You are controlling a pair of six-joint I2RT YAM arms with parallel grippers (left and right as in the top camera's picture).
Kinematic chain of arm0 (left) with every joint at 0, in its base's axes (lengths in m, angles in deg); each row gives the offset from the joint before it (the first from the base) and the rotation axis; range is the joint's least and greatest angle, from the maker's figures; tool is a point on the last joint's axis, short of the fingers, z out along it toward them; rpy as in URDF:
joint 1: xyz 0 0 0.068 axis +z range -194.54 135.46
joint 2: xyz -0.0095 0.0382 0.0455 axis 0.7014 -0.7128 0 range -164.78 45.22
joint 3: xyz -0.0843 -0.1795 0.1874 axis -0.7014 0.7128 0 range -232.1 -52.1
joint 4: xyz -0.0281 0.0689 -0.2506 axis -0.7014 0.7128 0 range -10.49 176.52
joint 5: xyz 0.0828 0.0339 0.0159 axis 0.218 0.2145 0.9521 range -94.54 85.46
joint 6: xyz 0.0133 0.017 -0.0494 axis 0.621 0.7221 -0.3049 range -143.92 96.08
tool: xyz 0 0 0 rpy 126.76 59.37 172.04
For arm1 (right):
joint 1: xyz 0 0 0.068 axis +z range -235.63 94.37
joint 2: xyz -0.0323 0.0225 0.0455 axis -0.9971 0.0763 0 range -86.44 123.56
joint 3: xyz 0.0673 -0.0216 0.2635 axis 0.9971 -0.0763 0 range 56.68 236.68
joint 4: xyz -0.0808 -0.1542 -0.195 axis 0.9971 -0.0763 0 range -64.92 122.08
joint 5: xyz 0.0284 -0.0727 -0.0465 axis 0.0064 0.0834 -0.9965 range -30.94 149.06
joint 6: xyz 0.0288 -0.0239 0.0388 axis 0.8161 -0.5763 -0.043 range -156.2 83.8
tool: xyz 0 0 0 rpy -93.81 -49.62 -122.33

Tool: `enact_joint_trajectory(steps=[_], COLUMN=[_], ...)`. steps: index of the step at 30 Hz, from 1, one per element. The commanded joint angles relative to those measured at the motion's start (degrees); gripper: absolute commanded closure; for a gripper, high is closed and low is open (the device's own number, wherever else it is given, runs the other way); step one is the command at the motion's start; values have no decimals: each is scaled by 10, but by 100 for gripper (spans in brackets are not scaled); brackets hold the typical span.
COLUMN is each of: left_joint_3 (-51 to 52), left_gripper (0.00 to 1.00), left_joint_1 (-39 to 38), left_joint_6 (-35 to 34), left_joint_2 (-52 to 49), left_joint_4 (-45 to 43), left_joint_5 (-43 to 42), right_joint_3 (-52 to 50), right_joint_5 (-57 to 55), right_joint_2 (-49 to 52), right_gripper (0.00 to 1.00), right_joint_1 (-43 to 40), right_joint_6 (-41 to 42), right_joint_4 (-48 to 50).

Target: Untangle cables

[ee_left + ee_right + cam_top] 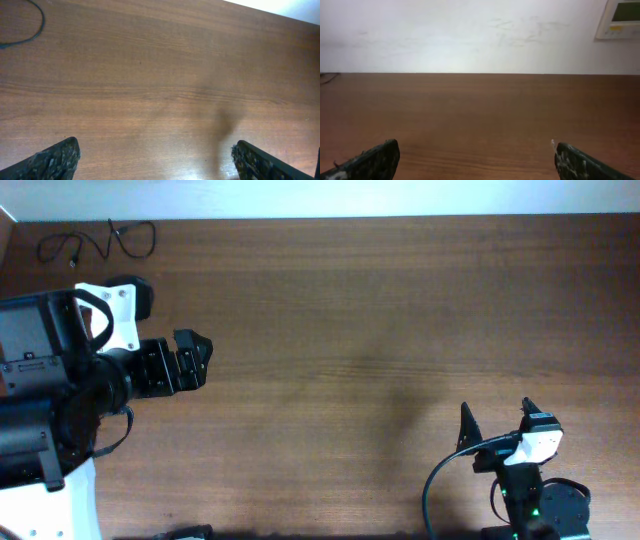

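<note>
Cables (96,242) lie, seemingly tangled, at the far corner; left gripper (203,360) and right gripper (497,413) gape empty.

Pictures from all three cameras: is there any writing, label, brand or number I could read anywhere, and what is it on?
No text can be read in any view.
Wall panel, seen from the right wrist: a dark screen and small yellow and grey marks, too blurred to read.
Table and cords: no writing shows on them.
</note>
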Motion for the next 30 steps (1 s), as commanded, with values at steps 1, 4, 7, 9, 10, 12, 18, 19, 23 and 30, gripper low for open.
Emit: enact_joint_trajectory(steps=[1, 4, 7, 9, 10, 12, 18, 19, 23, 30], left_joint_3=[1, 1, 1, 1, 1, 1, 1, 1, 1, 1], left_gripper=[1, 1, 1, 1, 1, 1, 1, 1, 1, 1], left_joint_1=[-3, -3, -3, -3, -3, -3, -3, -3, -3, -3], left_joint_6=[9, 9, 9, 9, 9, 9, 9, 9, 9, 9], left_joint_2=[0, 0, 0, 0, 0, 0, 0, 0, 0, 0], left_joint_4=[-1, -1, -1, -1, -1, -1, -1, -1, -1, -1], left_joint_5=[4, 4, 4, 4, 4, 4, 4, 4, 4, 4], right_joint_3=[-4, -4, -4, -4, -4, -4, -8, -10, -24, -60], right_joint_5=[-2, -3, 2, -1, -3, 0, 3, 9, 8, 3], right_joint_2=[-7, -7, -7, -7, -7, -7, -7, -7, -7, -7], right_gripper=[2, 2, 2, 2, 2, 1, 2, 1, 2, 2], right_joint_1=[-19, -38, -55, -54, -54, -54, -54, -54, -54, -54], right_joint_6=[2, 0, 0, 0, 0, 2, 2, 5, 17, 17], right_joint_4=[10, 9, 13, 13, 14, 14, 13, 14, 20, 61])
